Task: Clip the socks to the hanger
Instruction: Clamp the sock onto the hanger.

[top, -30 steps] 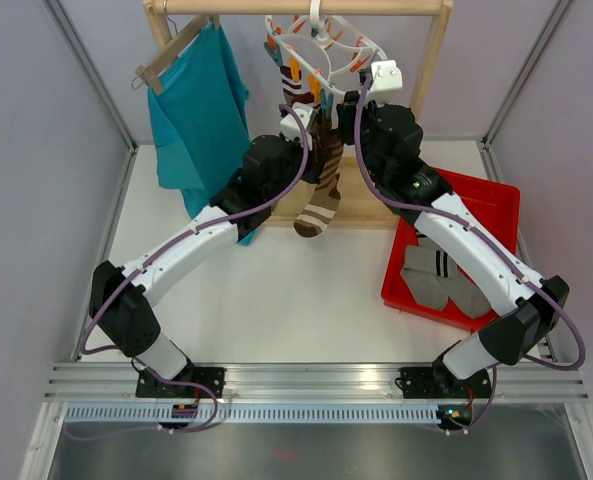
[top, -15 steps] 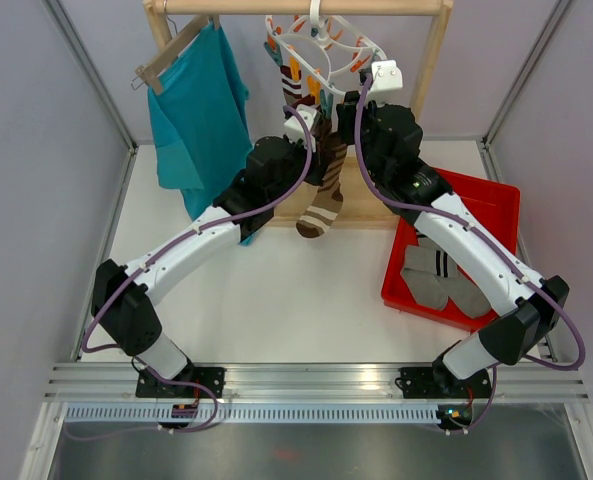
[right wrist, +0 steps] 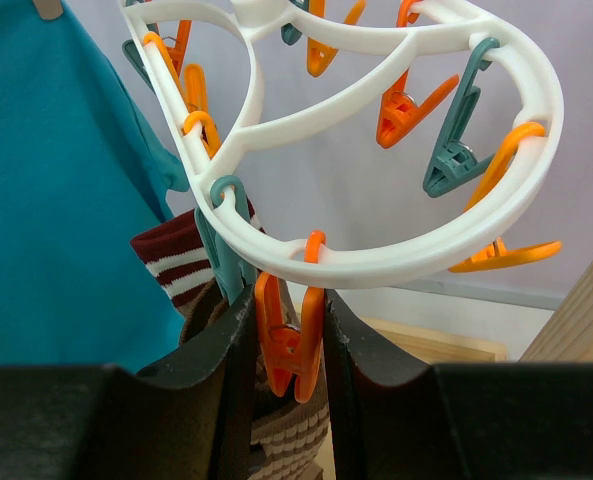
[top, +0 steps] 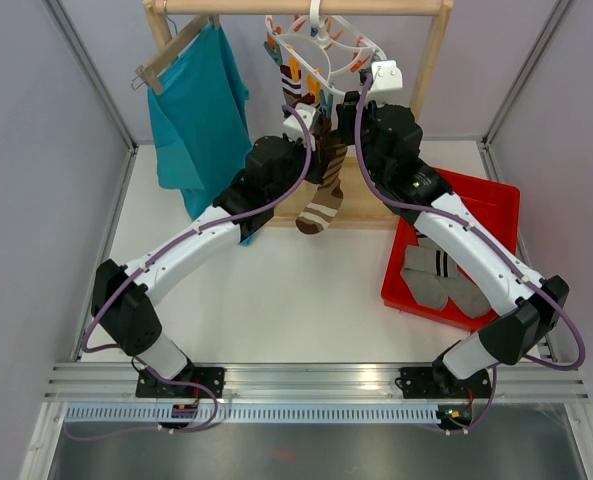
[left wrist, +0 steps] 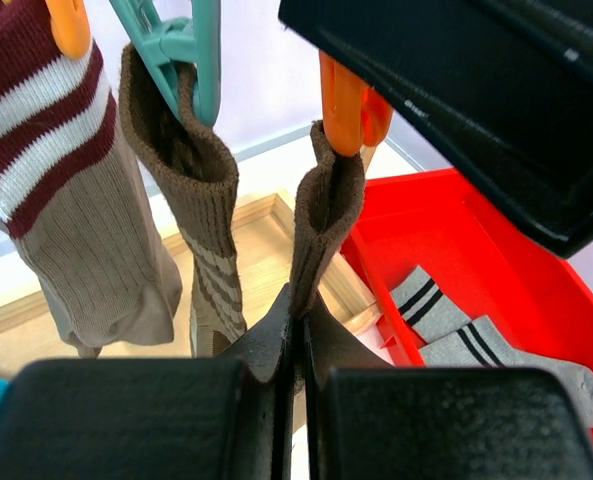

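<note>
The white hanger (right wrist: 376, 255) hangs from the rack bar (top: 306, 6). My right gripper (right wrist: 288, 320) is shut on the handles of an orange clip (right wrist: 288, 345) under the ring. My left gripper (left wrist: 298, 300) is shut on a dark brown sock (left wrist: 326, 220), whose cuff reaches up into that orange clip's (left wrist: 346, 100) lower end. Beside it a teal clip (left wrist: 181, 60) holds another brown striped sock (left wrist: 191, 190), and a taupe sock with maroon and white stripes (left wrist: 66, 200) hangs further left. In the top view both grippers, left (top: 306, 125) and right (top: 351, 110), meet under the hanger (top: 326, 45).
A red tray (top: 496, 205) at the right holds grey striped socks (top: 438, 275). A teal shirt (top: 201, 110) hangs on a wooden hanger at the left of the rack. The rack's wooden post (top: 431, 60) stands close behind my right arm.
My left gripper moved a little sideways with the brown sock toward the orange clip, then held still. The right gripper has stayed on the clip.
</note>
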